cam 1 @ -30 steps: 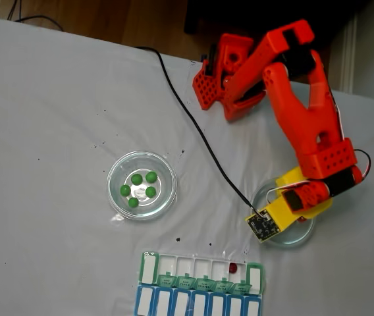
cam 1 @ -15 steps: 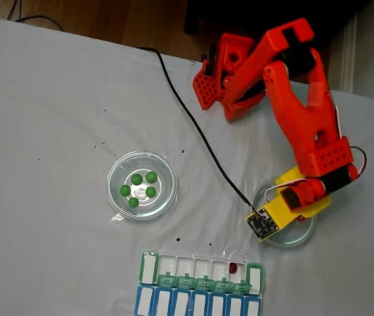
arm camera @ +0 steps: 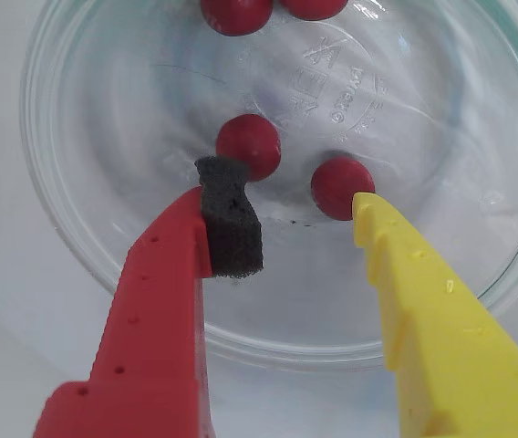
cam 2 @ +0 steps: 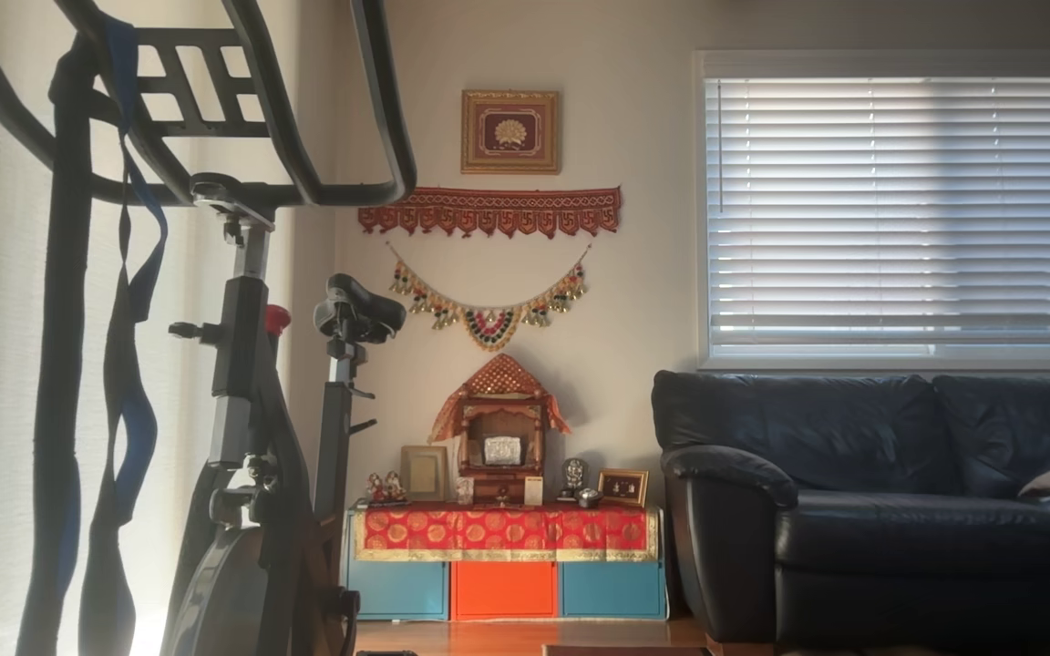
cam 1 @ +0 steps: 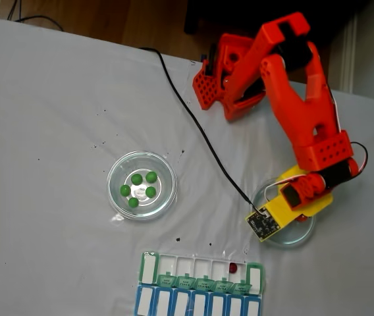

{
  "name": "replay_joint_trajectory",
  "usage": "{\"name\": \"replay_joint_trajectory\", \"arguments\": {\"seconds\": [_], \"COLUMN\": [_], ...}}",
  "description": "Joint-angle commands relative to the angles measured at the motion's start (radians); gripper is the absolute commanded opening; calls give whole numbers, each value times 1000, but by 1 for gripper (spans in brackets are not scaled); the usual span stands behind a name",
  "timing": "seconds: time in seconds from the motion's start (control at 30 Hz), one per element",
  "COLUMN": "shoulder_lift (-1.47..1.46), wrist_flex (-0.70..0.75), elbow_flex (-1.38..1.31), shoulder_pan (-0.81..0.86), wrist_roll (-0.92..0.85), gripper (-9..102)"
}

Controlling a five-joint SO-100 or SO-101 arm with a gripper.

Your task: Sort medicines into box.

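Your gripper (arm camera: 291, 214) is spread wide inside the clear dish (arm camera: 77, 246) near the tabletop's right edge, two dark red pills (arm camera: 249, 146) just ahead of its tips. One red pill (cam 1: 232, 267) sits in the green organizer (cam 1: 201, 270) at the bottom edge.

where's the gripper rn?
In the wrist view the gripper hangs open inside the clear dish, two red pills just ahead of its tips; the fixed view puts that dish right of centre.
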Motion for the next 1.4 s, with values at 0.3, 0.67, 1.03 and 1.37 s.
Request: {"name": "replay_joint_trajectory", "arguments": {"seconds": [0.3, 0.67, 1.03, 1.37], "shoulder_lift": [67, 17, -83, -63], "wrist_flex": [-72, -141, -172, -169], "elbow_flex": [2, 44, 44, 48], "shoulder_pan": [-2, -17, -32, -32], "wrist_roll": [-15, -8, -15, -12], "gripper": [22, 23, 25, 18]}}
